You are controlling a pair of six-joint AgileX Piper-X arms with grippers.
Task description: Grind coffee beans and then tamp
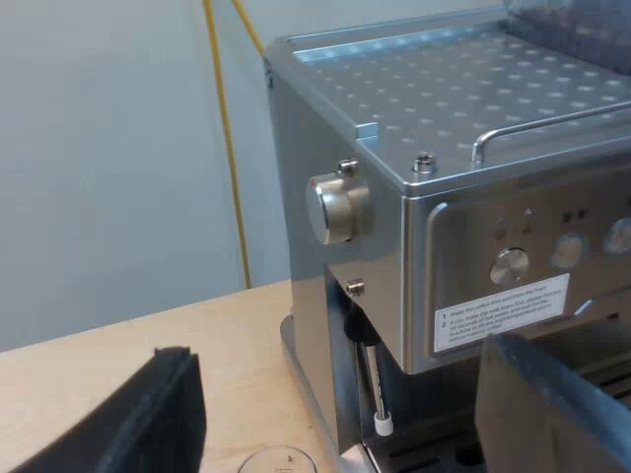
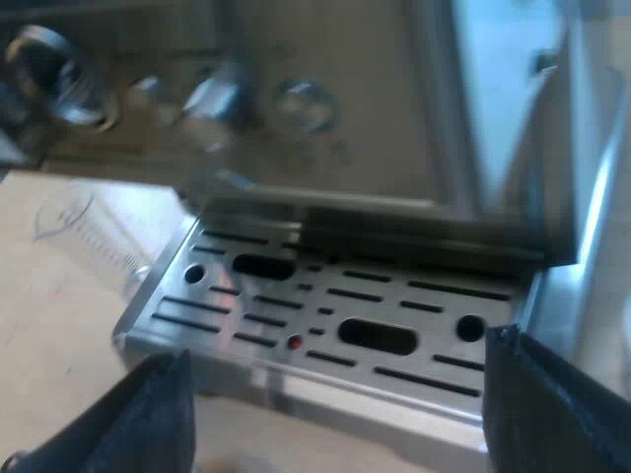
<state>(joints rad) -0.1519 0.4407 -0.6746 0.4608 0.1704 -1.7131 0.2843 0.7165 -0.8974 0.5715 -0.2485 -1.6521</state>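
**Both grippers hover open and empty at the espresso machine.**

The left gripper [image 1: 333,355] is near the corner of the espresso machine [image 1: 444,118], below the steam knob [image 1: 335,207], with its fingers wide apart and holding nothing. The right gripper [image 2: 340,350] faces the front edge of the drip tray [image 2: 296,296], equally spread and empty, probably ready to reach in. The machine stands on a pale wooden bench [image 1: 118,345] before a plain wall [image 1: 108,148]. A measuring glass [image 2: 84,236] is just beside the tray's corner.
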